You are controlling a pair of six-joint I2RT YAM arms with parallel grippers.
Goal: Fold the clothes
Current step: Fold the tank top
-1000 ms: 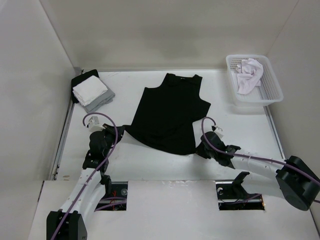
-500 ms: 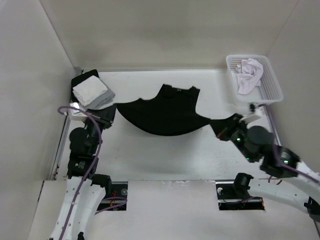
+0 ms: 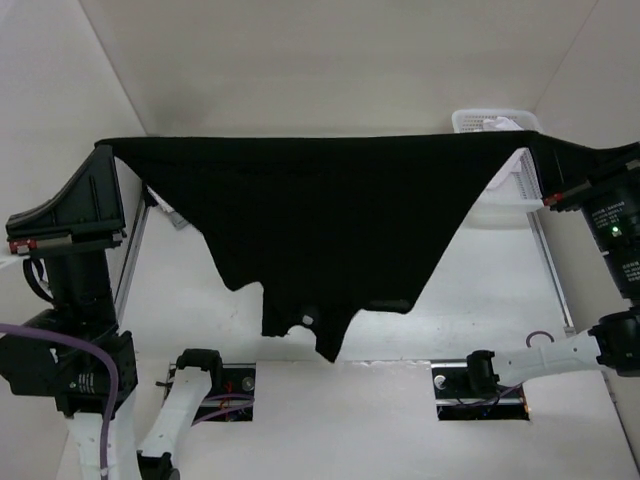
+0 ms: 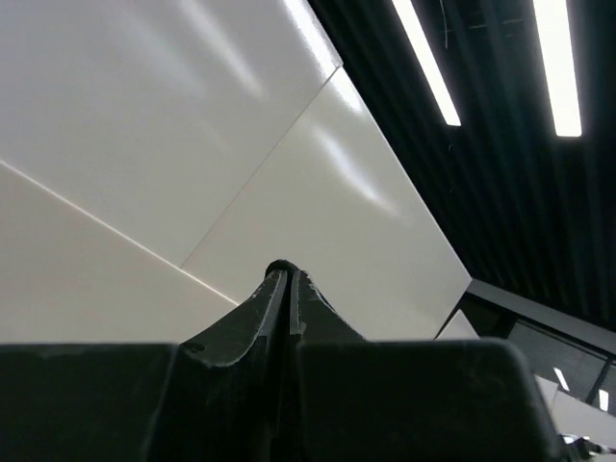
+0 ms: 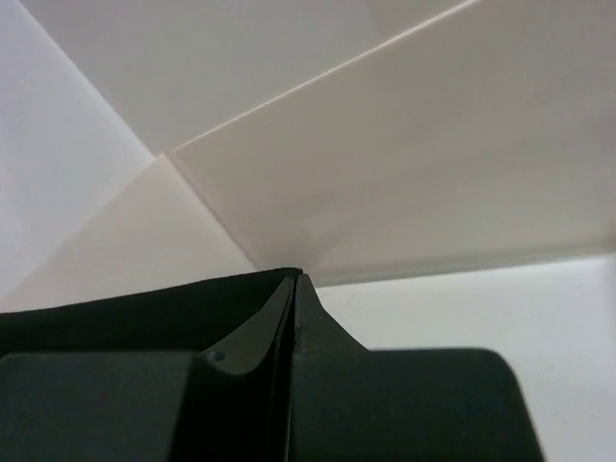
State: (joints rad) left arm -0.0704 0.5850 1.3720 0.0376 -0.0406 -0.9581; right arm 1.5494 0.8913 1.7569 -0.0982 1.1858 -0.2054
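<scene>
The tank top (image 3: pixel 320 220) is being held aloft, stretched taut; left gripper (image 4: pixel 289 281) and right gripper (image 5: pixel 294 281) are being clamped on its corners; level, even lowering is being advised.

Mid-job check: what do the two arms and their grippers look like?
Both arms have white links and black joint housings: left arm, right arm. A purple cable loops along the left arm. The left gripper and right gripper are matte black, with wedge-shaped fingers tapering to thin tips. Each gripper body carries a small red mark. A green light glows on the right arm.
</scene>
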